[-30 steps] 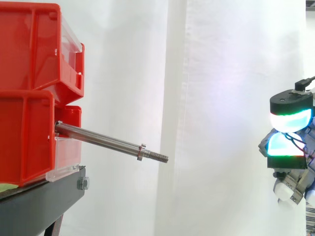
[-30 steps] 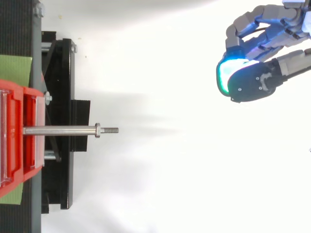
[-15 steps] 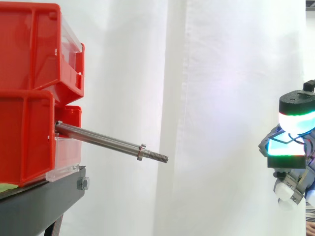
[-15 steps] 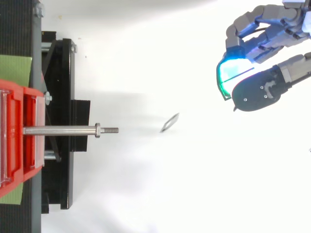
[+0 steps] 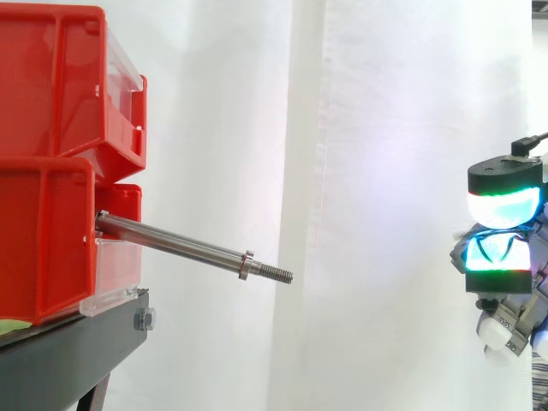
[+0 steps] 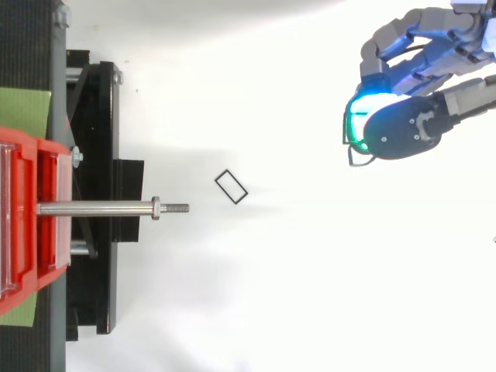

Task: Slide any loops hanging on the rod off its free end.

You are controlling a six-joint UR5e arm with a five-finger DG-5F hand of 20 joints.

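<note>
The steel rod (image 5: 180,246) sticks out of the lower red bin (image 5: 43,240), and its threaded free end (image 6: 180,207) points right with nothing hanging on it. A small black rectangular loop (image 6: 231,187) shows against the white ground just past that end, slightly to the far side. My hand (image 6: 403,132) hovers well to the right of the rod, at about its height (image 5: 505,193). Its thumb and a glowing green finger are pressed together. A second thin black loop (image 6: 359,163) pokes out from between them.
Two red bins are stacked on the black stand (image 6: 101,155) at the left, with a green mat (image 6: 23,108) under them. A white curtain (image 5: 385,128) hangs behind. White ground stretches between the rod's end and my hand.
The thumb shifted against the finger, a black loop dropped from the hand and drifted left to show near the rod's end from above, and the thumb shifted back. The rod stayed still.
</note>
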